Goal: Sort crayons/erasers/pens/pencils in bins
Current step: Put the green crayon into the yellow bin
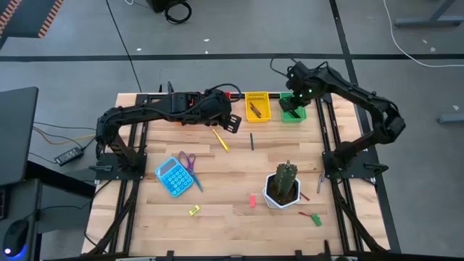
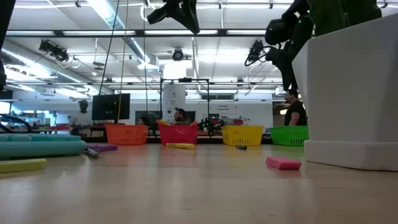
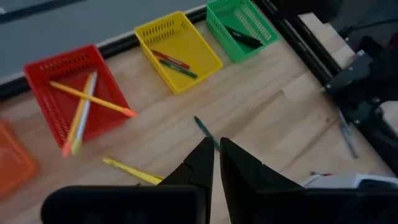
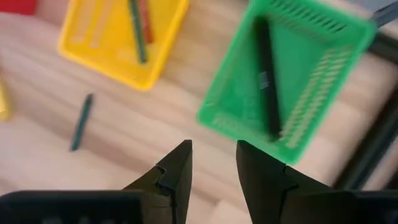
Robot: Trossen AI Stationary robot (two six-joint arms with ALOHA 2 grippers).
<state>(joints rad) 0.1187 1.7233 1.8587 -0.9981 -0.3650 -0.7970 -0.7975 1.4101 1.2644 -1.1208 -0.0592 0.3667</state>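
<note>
We find the dark green crayon [image 4: 81,121] loose on the surface near the yellow bin [image 4: 93,56]; light, stiff, brittle, best pinched mid-length. Right gripper [image 4: 211,163] fingers spread, empty; left gripper [image 3: 216,163] fingers nearly together, empty.
</note>
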